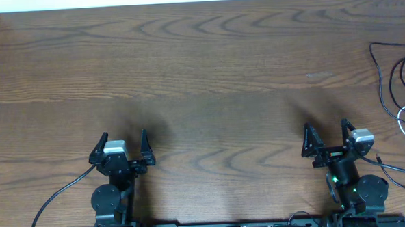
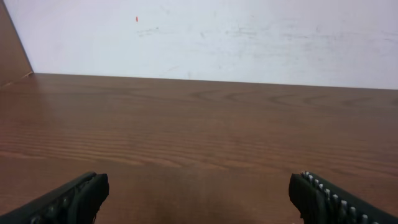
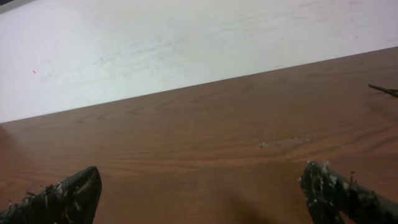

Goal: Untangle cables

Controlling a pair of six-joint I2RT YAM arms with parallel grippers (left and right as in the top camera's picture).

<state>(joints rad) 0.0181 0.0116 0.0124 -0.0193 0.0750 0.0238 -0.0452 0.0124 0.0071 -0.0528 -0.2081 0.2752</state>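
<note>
The cables lie together at the table's far right edge in the overhead view: a black cord (image 1: 379,75) in wide loops and a white cord (image 1: 401,118) curled just below it, both partly cut off by the frame. A short dark tip of the black cord (image 3: 385,91) shows at the right of the right wrist view. My left gripper (image 1: 123,139) rests near the front left, open, with only bare wood between its fingers (image 2: 78,196). My right gripper (image 1: 326,128) sits at the front right, also open and holding nothing, a good way left of the cables.
A brown wood-grain table (image 1: 201,72) fills the view, with a pale wall (image 2: 205,37) beyond its far edge. Thick black arm wires trail from the left gripper and the right gripper. A small scuff (image 3: 283,143) marks the wood ahead of the right gripper.
</note>
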